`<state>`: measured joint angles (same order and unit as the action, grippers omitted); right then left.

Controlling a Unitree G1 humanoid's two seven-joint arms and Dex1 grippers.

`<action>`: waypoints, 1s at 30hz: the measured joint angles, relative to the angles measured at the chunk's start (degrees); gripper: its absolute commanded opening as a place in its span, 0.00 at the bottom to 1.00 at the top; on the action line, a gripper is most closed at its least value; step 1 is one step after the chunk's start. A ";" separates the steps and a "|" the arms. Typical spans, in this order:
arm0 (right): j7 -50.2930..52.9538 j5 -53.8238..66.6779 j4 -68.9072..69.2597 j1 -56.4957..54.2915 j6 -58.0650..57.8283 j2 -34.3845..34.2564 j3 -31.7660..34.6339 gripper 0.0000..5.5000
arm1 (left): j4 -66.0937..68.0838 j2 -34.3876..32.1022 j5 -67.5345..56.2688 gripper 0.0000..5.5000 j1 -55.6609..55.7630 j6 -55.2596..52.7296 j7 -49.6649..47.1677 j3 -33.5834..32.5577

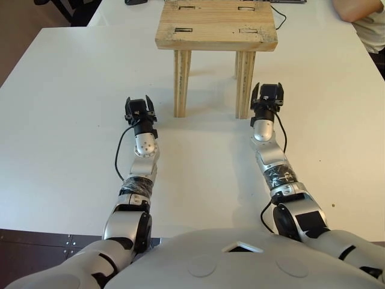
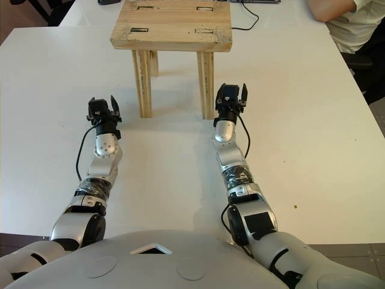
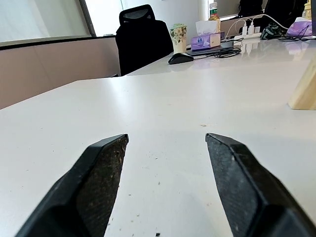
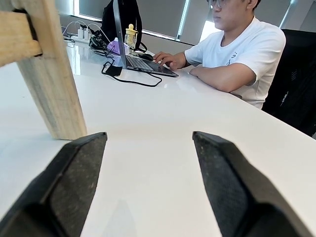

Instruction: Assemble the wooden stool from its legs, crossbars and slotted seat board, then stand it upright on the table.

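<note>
The wooden stool [image 1: 215, 27] stands upright on the white table [image 1: 72, 90], its slotted seat board on top and its legs [image 1: 182, 81] on the tabletop. My left gripper [image 1: 139, 106] rests low on the table, left of the stool's front left leg, open and holding nothing. My right gripper [image 1: 268, 92] lies just right of the front right leg [image 4: 52, 89], also open and empty. In the left wrist view the two dark fingers [image 3: 94, 182] spread over bare tabletop, with a stool leg's foot [image 3: 305, 91] at the edge.
Beyond the stool, the table carries a laptop [image 4: 133, 54], black cables [image 4: 131, 79], a mouse [image 3: 180, 58], a cup and a tissue box. A black office chair [image 3: 143, 37] stands at the far side. Bare tabletop lies around both arms.
</note>
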<state>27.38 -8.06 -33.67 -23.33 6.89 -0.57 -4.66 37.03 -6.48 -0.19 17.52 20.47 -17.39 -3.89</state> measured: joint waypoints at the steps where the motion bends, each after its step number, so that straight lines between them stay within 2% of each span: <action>1: 0.43 -0.24 0.00 -0.28 0.00 -0.32 0.38 0.58 | 0.01 -0.04 0.01 0.58 0.77 0.20 -0.32 -0.70; 5: 2.71 0.06 2.66 0.23 -1.45 -2.71 2.79 0.58 | -0.07 -0.87 0.45 0.58 2.51 -2.34 -0.07 -1.68; 9: 6.94 0.23 5.44 4.58 -3.08 -4.83 5.35 0.58 | 2.56 -0.72 4.12 0.58 5.26 -7.87 -0.10 0.40; 15: 11.56 -3.44 -2.10 1.16 -3.64 -1.84 7.29 0.58 | 2.10 0.76 8.19 0.58 6.50 -12.88 -6.46 1.47; 19: 12.20 -4.95 -8.77 -3.77 -6.36 0.20 7.08 0.58 | 1.88 2.82 8.48 0.58 5.33 -7.90 -13.12 -0.97; 21: 11.00 -6.35 -10.35 -4.58 -3.06 1.50 5.57 0.58 | -0.09 4.94 10.66 0.58 3.11 -3.73 -20.56 -1.64; 24: 10.87 -7.96 -12.13 -5.75 4.62 3.05 4.04 0.58 | -0.13 7.36 11.57 0.58 1.10 -0.31 -24.94 -1.81; 30: 13.86 -9.94 -18.11 -8.84 13.54 2.82 2.24 0.58 | -0.30 6.47 18.99 0.58 0.63 11.47 -31.06 0.69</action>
<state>41.24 -18.01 -51.78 -32.17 20.43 2.25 -2.41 36.73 -0.01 18.80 18.15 31.94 -48.44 -3.21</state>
